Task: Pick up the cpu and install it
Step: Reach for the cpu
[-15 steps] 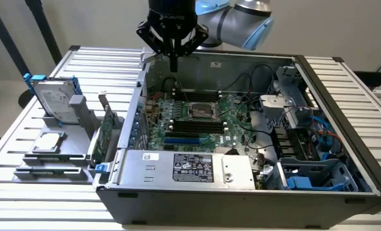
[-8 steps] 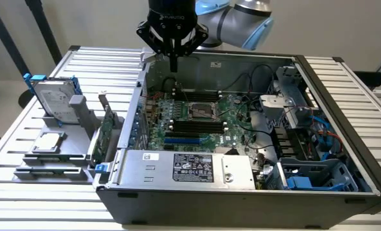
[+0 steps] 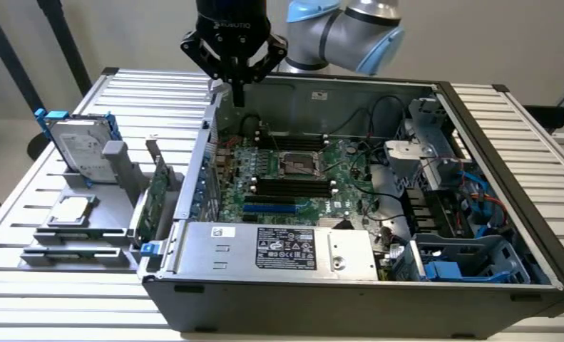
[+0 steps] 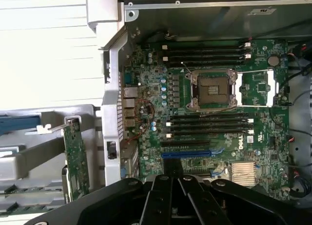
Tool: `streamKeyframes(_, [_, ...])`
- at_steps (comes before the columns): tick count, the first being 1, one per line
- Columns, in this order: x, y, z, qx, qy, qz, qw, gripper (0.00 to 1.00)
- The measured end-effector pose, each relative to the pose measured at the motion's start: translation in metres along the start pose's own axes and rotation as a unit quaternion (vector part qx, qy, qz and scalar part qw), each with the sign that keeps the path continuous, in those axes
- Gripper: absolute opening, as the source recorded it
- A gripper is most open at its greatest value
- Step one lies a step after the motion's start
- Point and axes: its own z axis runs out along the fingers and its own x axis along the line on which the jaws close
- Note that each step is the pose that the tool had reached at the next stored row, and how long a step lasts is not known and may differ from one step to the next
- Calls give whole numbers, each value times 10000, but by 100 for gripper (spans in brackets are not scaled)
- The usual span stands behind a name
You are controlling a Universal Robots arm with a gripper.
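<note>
Your gripper (image 3: 236, 91) hangs shut and empty over the far-left wall of the open computer case (image 3: 291, 306) in the exterior view. The cpu (image 3: 70, 209) lies flat on the grey parts stand (image 3: 82, 239), well off to the exterior view's left and just nearer than the upright hard drive (image 3: 77, 148). Wrist view: your closed gripper (image 4: 171, 185) looks down on the motherboard (image 4: 263, 152), and the socket (image 4: 213, 90) sits bare, well apart from the fingers.

The cpu (image 3: 70, 209) is gleaming dull silver with a greenish rim; the motherboard (image 3: 296, 171) is glowing green, the hard drive (image 3: 80, 146) is showing silver with blue clips, and the counter (image 3: 34, 285) is lying in white ribbed stripes.
</note>
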Motion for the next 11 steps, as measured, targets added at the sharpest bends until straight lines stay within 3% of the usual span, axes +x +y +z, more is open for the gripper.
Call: streamKeyframes(11, [496,-47,28,1,0,0,10000,11])
